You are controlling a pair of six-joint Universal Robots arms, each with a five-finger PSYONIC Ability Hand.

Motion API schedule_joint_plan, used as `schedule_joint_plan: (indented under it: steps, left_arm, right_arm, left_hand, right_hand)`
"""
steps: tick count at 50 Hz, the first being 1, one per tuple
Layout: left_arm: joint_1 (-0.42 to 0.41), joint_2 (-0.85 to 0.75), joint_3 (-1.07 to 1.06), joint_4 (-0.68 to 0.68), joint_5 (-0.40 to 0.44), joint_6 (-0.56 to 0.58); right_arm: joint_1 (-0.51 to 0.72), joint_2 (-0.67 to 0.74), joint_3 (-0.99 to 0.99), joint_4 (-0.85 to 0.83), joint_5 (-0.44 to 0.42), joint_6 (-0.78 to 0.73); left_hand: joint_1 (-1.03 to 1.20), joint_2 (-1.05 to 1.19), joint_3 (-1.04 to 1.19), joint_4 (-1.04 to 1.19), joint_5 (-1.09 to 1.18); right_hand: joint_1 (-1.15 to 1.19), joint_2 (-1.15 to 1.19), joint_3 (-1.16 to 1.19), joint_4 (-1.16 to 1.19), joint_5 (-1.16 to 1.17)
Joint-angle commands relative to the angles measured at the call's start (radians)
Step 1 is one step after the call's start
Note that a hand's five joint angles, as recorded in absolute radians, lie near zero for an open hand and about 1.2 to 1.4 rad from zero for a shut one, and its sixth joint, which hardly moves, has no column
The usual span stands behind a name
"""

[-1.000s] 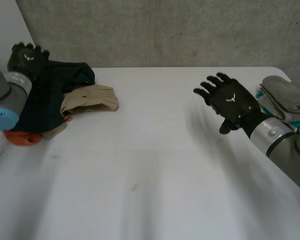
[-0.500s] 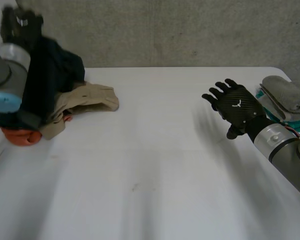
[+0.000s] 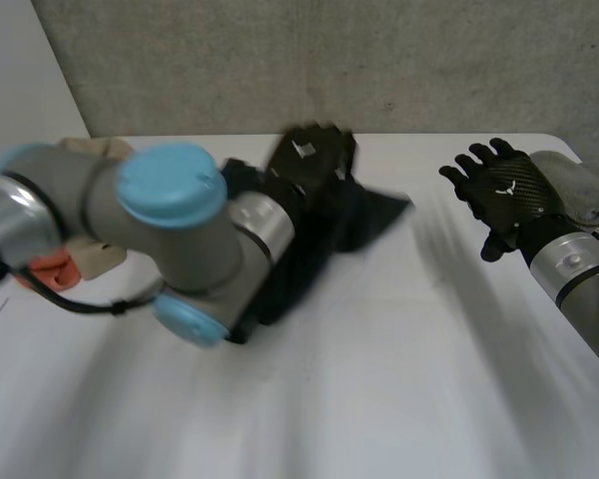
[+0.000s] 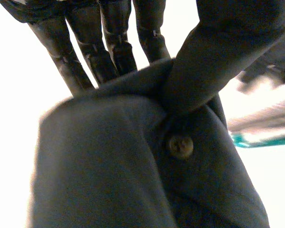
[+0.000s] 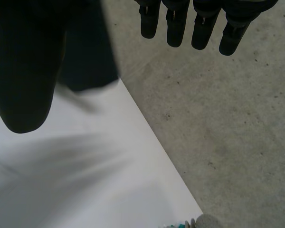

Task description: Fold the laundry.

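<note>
Dark cloth (image 4: 104,171) in robot hand (image 4: 115,40)

black left hand (image 3: 309,160) and right hand (image 3: 504,195) each bear a white mark (image 3: 301,150), on grey arms (image 3: 80,200) with light-blue caps (image 3: 170,185).

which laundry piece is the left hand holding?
The dark garment, pinched between the left hand's thumb and fingers; the beige piece and the orange piece lie loose beside its arm.

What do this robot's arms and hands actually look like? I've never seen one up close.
The left arm and right arm are thick grey tubes with silvery wrist bands; round light-blue caps cover the left arm's joints. The left hand and right hand are black and human-shaped, each with a small white mark on its back.
</note>
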Motion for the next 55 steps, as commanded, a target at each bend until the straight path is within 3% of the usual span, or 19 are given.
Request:
schedule_joint_plan:
  steps: [1,9,18,21,26,33,38,40,43,44,45,51,55]
  left_arm:
    - [-0.067,-0.056,-0.029,-0.05,0.058,-0.076]
    - [0.093,0.151,-0.103,-0.059,0.047,-0.032]
    - [0.221,0.261,-0.245,-0.131,0.044,0.215]
    - [0.254,0.251,-0.281,-0.163,0.029,0.29]
    - [0.297,0.147,-0.282,-0.168,-0.024,0.381]
    - [0.35,-0.075,-0.134,-0.179,-0.034,0.426]
    - [0.366,-0.169,-0.063,-0.177,-0.033,0.426]
    - [0.367,-0.189,-0.043,-0.177,-0.033,0.427]
    - [0.367,-0.215,-0.005,-0.171,-0.033,0.427]
    - [0.367,-0.218,0.003,-0.171,-0.033,0.427]
    - [0.366,-0.22,0.015,-0.169,-0.034,0.427]
    - [0.341,-0.191,0.009,-0.183,-0.048,0.421]
    - [0.304,-0.022,-0.083,-0.231,-0.08,0.41]
  right_arm:
    - [-0.009,0.006,-0.007,0.006,0.0,-0.001]
    - [-0.008,0.004,-0.016,0.072,0.0,0.016]
    - [0.054,0.003,-0.103,0.334,-0.003,0.236]
    - [0.08,0.004,-0.108,0.386,-0.02,0.293]
    - [0.181,0.015,-0.085,0.308,-0.01,0.306]
    - [0.305,0.101,-0.05,0.136,-0.003,0.289]
    - [0.344,0.17,-0.048,0.049,0.02,0.229]
    - [0.35,0.187,-0.054,0.03,0.042,0.201]
    - [0.35,0.218,-0.067,-0.005,0.101,0.152]
    - [0.35,0.219,-0.07,-0.014,0.115,0.146]
    - [0.348,0.218,-0.074,-0.032,0.131,0.14]
    - [0.338,0.201,-0.094,-0.049,0.155,0.135]
    - [0.307,0.15,-0.145,-0.04,0.148,0.132]
  left_hand:
    - [-0.691,-0.717,-0.732,-0.735,-0.722]
    - [-0.73,-0.756,-0.771,-0.775,-0.761]
    - [-0.733,-0.759,-0.774,-0.778,-0.764]
    - [-0.754,-0.78,-0.795,-0.798,-0.785]
    - [-0.798,-0.824,-0.839,-0.842,-0.829]
    - [-0.801,-0.827,-0.842,-0.845,-0.832]
    - [-0.757,-0.783,-0.798,-0.802,-0.788]
    - [-0.663,-0.689,-0.704,-0.708,-0.694]
    - [-0.233,-0.259,-0.274,-0.278,-0.264]
    - [-0.025,-0.051,-0.066,-0.07,-0.056]
    - [0.352,0.326,0.311,0.307,0.321]
    - [0.356,0.33,0.314,0.311,0.324]
    - [0.356,0.33,0.314,0.311,0.324]
  right_hand:
    - [-0.047,-0.036,-0.028,-0.031,-0.047]
    - [-0.047,-0.036,-0.028,-0.031,-0.047]
    - [-0.047,-0.036,-0.028,-0.031,-0.047]
    - [-0.047,-0.036,-0.028,-0.031,-0.047]
    - [-0.047,-0.036,-0.028,-0.031,-0.047]
    - [-0.047,-0.036,-0.028,-0.031,-0.047]
    - [0.142,0.153,0.161,0.158,0.142]
    - [0.283,0.294,0.302,0.299,0.283]
    - [0.708,0.719,0.727,0.724,0.708]
    - [0.866,0.877,0.885,0.882,0.866]
    - [1.172,1.183,1.191,1.188,1.172]
    - [1.175,1.186,1.194,1.191,1.175]
    - [1.175,1.186,1.194,1.191,1.175]
